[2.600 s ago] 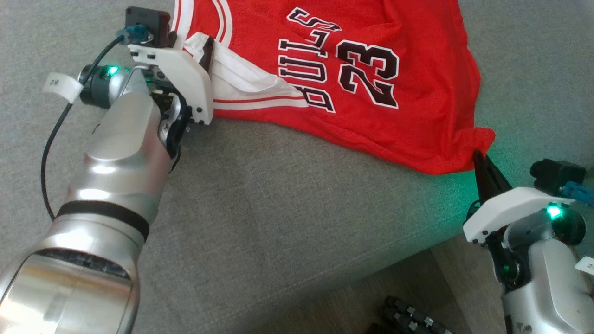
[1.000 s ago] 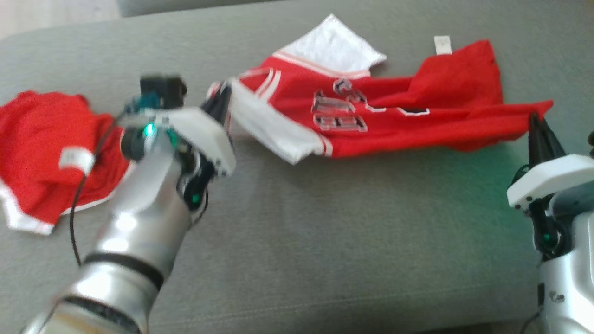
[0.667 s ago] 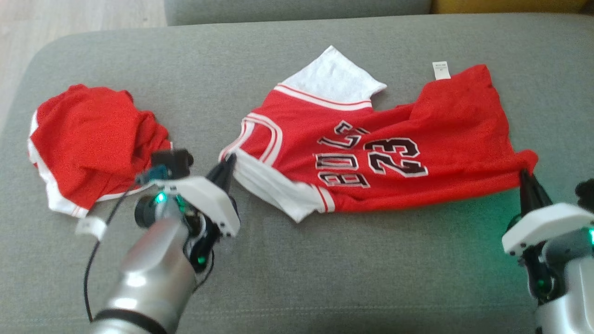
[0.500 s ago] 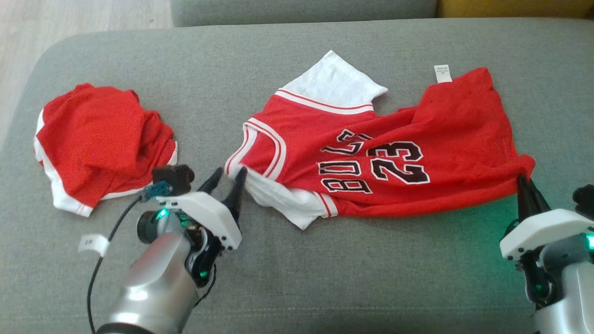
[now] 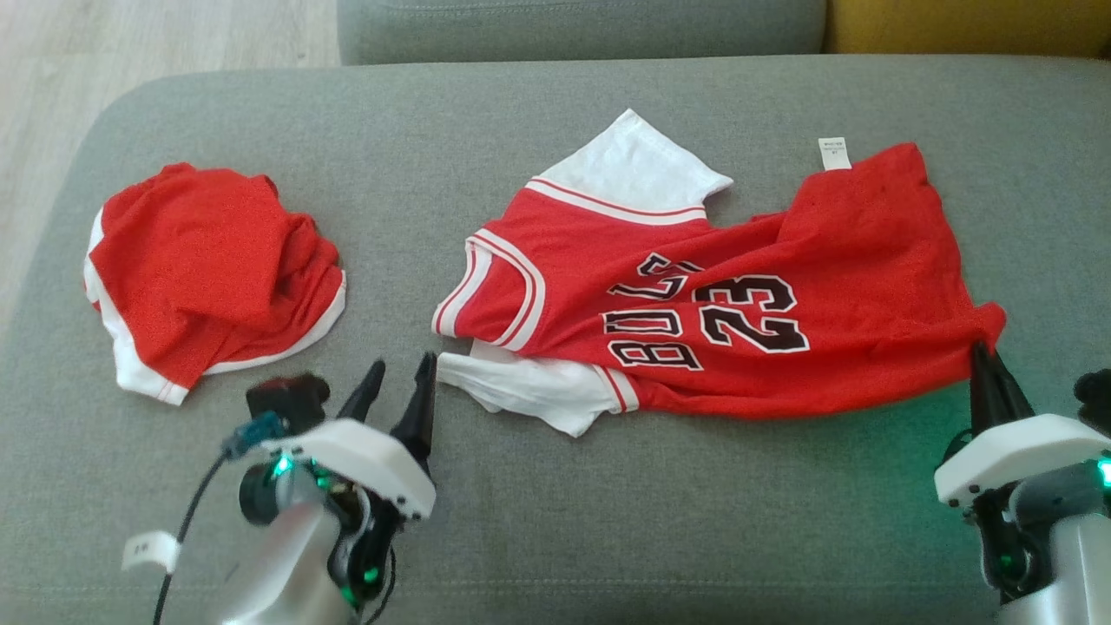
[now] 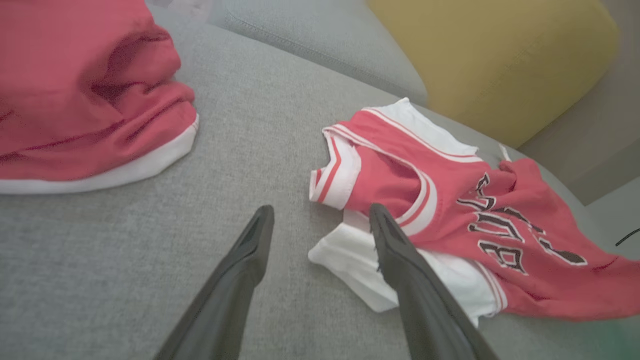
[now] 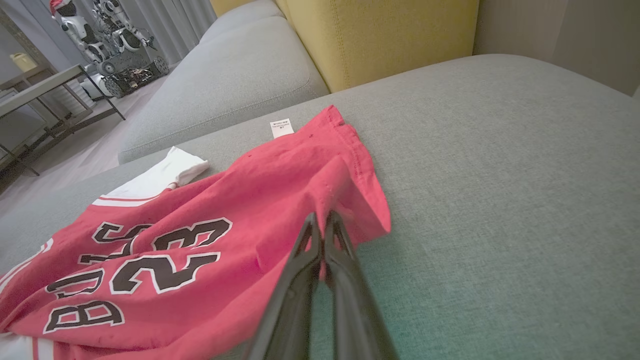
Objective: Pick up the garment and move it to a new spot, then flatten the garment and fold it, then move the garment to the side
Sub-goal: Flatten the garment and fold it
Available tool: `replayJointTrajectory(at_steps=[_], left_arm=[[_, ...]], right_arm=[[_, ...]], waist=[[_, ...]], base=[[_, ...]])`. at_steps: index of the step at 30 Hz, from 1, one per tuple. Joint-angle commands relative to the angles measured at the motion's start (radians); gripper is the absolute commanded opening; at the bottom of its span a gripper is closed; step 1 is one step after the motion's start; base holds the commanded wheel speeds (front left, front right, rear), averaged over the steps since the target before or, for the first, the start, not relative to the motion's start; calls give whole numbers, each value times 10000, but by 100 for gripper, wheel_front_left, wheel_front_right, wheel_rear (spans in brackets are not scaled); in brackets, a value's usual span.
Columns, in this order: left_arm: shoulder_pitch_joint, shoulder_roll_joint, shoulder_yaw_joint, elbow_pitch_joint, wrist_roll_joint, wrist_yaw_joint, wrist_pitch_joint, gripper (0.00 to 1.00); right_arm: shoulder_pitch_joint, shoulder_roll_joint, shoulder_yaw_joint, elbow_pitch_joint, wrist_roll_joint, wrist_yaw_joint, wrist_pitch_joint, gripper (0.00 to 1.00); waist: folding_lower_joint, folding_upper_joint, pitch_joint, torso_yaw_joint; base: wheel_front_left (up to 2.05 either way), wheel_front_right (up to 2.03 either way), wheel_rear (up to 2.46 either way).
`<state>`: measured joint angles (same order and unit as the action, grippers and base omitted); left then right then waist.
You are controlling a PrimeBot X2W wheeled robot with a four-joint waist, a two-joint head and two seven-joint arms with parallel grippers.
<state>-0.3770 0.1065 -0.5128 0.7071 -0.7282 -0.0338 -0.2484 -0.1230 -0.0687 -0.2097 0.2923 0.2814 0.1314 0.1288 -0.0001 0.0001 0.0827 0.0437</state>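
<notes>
Everything lies on a broad grey woven-fabric sofa seat (image 5: 608,521). Near its left end sits a crumpled heap of red mesh cloth with a white border (image 5: 213,269), well apart from the rest.

Right of that heap, toward the seat's front edge, my left pincer (image 5: 401,363) stands wide. Its two long dark fingers (image 6: 240,270) are spread with bare grey fabric between them, and it holds nothing. The right-hand fingertip is just beside the folded white sleeve (image 5: 529,391) at the jersey's near left corner. I cannot tell whether it touches the cloth.

The task's thing is a red basketball jersey with white sleeves, striped trim and black BULLS 23 lettering (image 5: 729,304). It is spread across the middle and right half of the seat, its striped neckline (image 5: 499,286) toward the left end. It is not flat: creases run through the lettering, and the far part lies folded over. The second white sleeve (image 5: 638,165) points toward the seat's back edge, and a small white label (image 5: 835,153) sticks out at the far hem corner.

Close to the seat's front right corner, my right pincer (image 5: 982,356) is clamped tight on the jersey's near hem corner (image 5: 985,325). Red cloth puckers into a fold between the dark fingers (image 7: 297,290).

Beyond the back edge stand a grey back cushion (image 5: 581,26) and, further right, a mustard-yellow cushion (image 5: 963,26).
</notes>
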Motion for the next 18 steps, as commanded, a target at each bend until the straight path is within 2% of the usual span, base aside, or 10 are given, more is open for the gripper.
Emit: replayJointTrajectory(at_steps=[1,8,18], left_arm=[[-107,305,271,-455,177,130,-129,100],[44,487,-24,-693,500,118,-69,100],[-664,639,-455,227,989,205,217,100]], right_arm=[[-189,-12,209,-447,84,-7,-138,0],[-314,58,330,-521,33,-7,-80,0],[-537,97,421,-563,-94,-7,-17,0]], waist=[[1,-1,52,-22],[1,-1,300,-210],[1,-1,652,-509]], base=[[0,0,0],[0,0,0],[0,0,0]])
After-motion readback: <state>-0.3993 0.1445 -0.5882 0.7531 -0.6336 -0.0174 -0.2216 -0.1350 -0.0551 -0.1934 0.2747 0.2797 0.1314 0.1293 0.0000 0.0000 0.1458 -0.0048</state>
